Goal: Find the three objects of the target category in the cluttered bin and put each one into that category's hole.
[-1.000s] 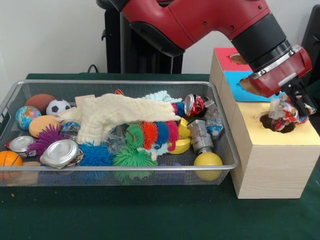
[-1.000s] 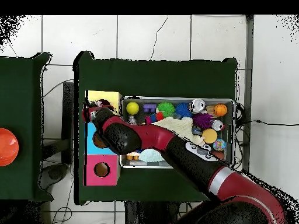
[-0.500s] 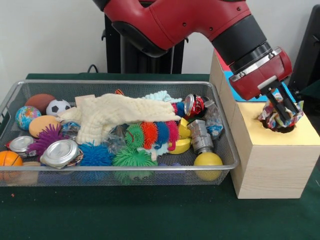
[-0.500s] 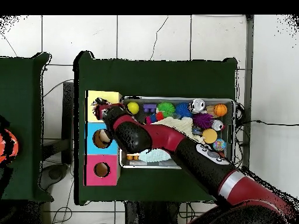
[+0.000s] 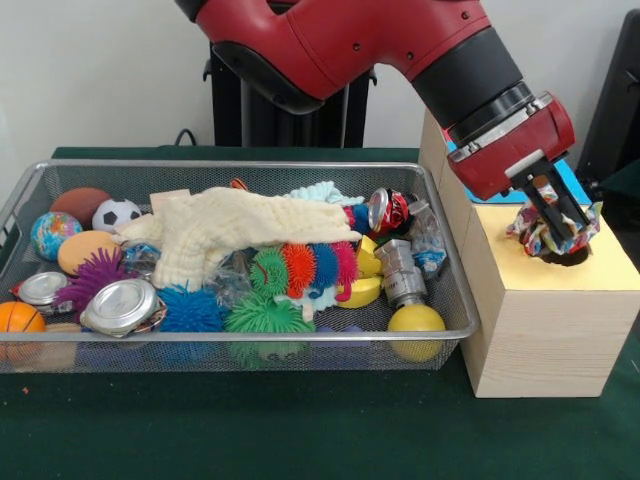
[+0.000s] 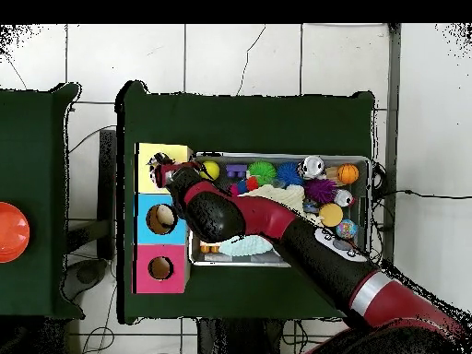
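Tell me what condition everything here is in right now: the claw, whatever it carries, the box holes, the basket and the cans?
gripper: shut on the crinkly wrapper, over the yellow hole.
crinkly wrapper: crumpled, held at the hole's mouth, not dropped in.
yellow hole: partly covered by the wrapper.
blue hole: open.
pink hole: open.
wire basket: full, cluttered.
cream cloth: spread over the toys.
red can: crushed, on its side.

- One wire bin (image 5: 30,190)
- One wooden box (image 5: 545,320), three coloured sections, three holes
- Two crushed cans, seen end-on
- Seven spiky balls (image 5: 262,312)
- One cream cloth (image 5: 230,232)
- One more crushed can (image 5: 390,210)
- One crumpled wrapper (image 5: 550,228)
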